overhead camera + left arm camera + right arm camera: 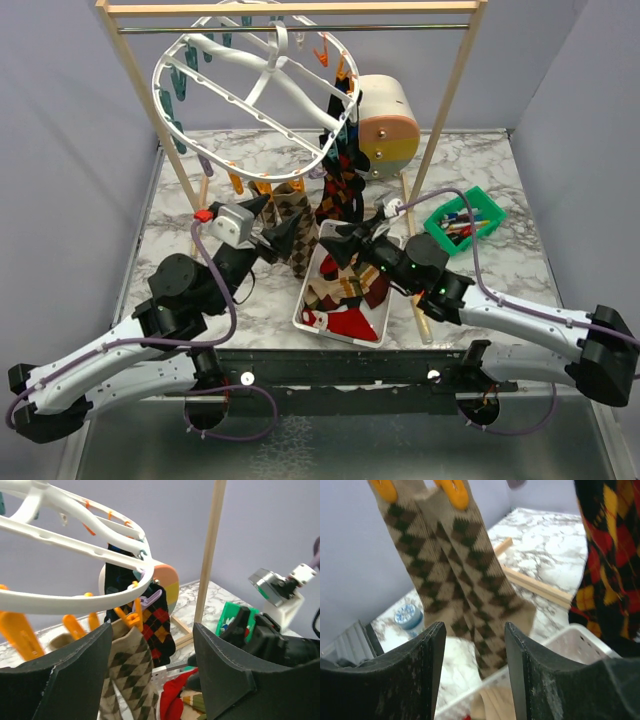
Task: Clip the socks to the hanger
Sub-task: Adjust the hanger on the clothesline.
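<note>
The white oval hanger (250,90) hangs tilted from the rack's rod, with teal and orange clips. Two tan argyle socks (297,228) hang from orange clips (454,491) at its near edge; they also show in the right wrist view (470,575) and the left wrist view (127,675). Black-red-yellow argyle socks (340,185) hang to their right. More socks, one red (350,322), lie in a white basket (310,318). My left gripper (268,222) is open and empty beside the tan socks. My right gripper (345,240) is open and empty above the basket.
A wooden frame rack (455,95) with a metal rod stands around the hanger. A cream cylinder with coloured bands (388,125) sits behind. A green tray (466,220) of small items is at the right. A small blue-lidded jar (410,617) stands on the marble table.
</note>
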Available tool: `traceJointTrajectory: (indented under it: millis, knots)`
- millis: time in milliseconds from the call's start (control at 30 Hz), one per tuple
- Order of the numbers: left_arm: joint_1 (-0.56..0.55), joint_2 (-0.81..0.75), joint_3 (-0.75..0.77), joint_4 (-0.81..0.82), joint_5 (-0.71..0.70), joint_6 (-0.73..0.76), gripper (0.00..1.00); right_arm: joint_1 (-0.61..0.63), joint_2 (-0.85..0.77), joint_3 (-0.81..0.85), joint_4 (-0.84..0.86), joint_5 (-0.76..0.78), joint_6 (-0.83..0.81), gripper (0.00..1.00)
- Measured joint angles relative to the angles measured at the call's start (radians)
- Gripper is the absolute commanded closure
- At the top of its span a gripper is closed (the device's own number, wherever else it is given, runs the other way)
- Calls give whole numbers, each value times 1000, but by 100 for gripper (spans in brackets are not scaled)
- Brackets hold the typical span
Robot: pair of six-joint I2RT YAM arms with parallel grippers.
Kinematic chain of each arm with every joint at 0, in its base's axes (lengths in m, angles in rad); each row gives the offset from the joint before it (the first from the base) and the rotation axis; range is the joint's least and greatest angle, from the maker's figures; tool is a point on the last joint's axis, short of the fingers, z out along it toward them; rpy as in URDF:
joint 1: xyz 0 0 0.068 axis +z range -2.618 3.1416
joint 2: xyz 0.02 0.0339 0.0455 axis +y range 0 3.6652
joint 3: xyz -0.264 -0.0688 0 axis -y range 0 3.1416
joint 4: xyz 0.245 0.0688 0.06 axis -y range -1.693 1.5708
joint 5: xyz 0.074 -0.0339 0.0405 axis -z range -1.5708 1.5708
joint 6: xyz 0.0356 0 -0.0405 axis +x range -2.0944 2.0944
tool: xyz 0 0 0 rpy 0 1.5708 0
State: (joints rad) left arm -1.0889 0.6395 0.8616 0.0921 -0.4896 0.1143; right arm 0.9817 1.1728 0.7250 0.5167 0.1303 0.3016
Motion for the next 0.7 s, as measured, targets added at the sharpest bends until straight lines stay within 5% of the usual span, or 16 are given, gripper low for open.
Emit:
traceJointTrajectory:
  millis: [300,700]
  knots:
    - [0,199,36,137,-17,48,33,0,-254,-232,-180,16,-59,44]
    - [18,390,48,327,-203,153,35,0,-386,-278,-295,53,-11,44]
